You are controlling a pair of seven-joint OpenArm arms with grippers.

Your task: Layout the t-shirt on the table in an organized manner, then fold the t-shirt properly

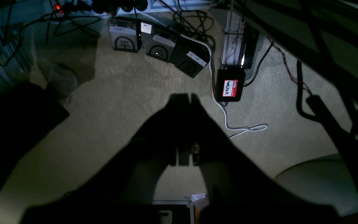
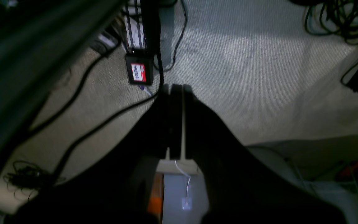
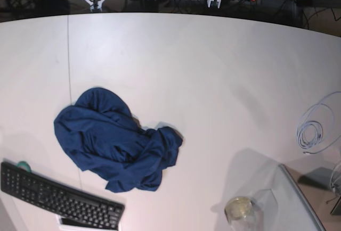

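- Both grippers are clenched on nothing: the left gripper [image 1: 185, 97] shows its jaws pressed together over bare carpet, and the right gripper [image 2: 176, 88] does the same, only a thin slit between its fingers.
- Both arms appear at the top edge of the base view, beyond the table's far edge, so both seem parked off the table [image 3: 213, 71], wrist cameras pointing at the floor and cables.
- Crumpled in a heap, the t-shirt [image 3: 114, 143] lies on the table just beyond the keyboard [image 3: 58, 192], its near folds almost touching the keyboard's far edge.
- Its bunched mass runs slantwise, from a rounded lobe away from the keyboard to a knot of cloth toward the tray [image 3: 295, 199].
- Since the heap sits on the base view's left, the right arm is likely the nearer one to reach it.
- Sleeves, collar and hem cannot be told apart in the folds; neither wrist view shows the shirt.
- The tray and keyboard are cut off by the frame.
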